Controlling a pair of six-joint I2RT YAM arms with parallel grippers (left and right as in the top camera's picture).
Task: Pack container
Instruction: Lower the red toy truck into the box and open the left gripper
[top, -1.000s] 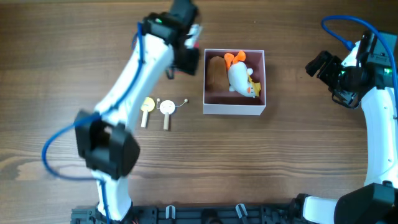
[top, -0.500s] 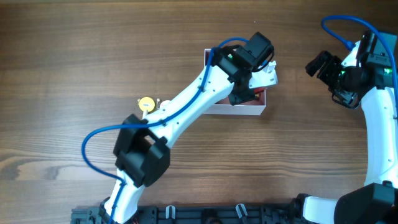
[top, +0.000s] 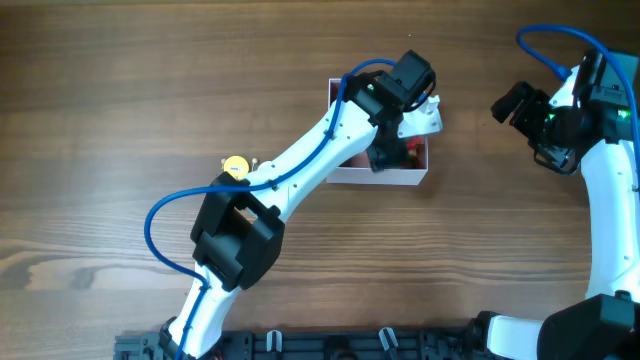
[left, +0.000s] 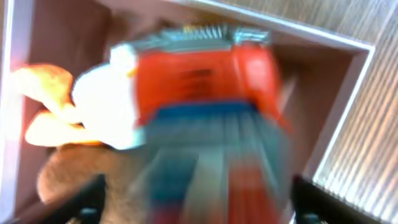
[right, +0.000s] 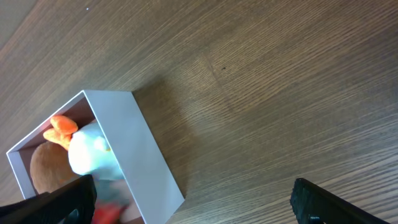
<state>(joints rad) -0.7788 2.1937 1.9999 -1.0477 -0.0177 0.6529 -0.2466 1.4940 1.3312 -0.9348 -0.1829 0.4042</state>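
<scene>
The container (top: 385, 178), a white-walled square box with a pink inside, stands at the table's centre back. My left gripper (top: 392, 152) hovers over its right half. In the left wrist view its fingers (left: 199, 208) are spread wide. A blurred red, blue and grey toy (left: 205, 93) lies between them, just released, over the container's pink inside (left: 323, 118). A white and orange plush (left: 93, 106) and a brown plush (left: 74, 180) lie in the box. My right gripper (top: 512, 103) is open and empty, right of the container (right: 146, 143).
A small yellow round toy (top: 234, 166) lies on the wooden table left of the container, partly hidden by my left arm. The right wrist view shows the white plush (right: 90, 152) in the box and bare wood to its right.
My left arm swung from the container's left side to over it, bringing the red toy, which now shows blurred between spread fingers. The right arm has not moved.
</scene>
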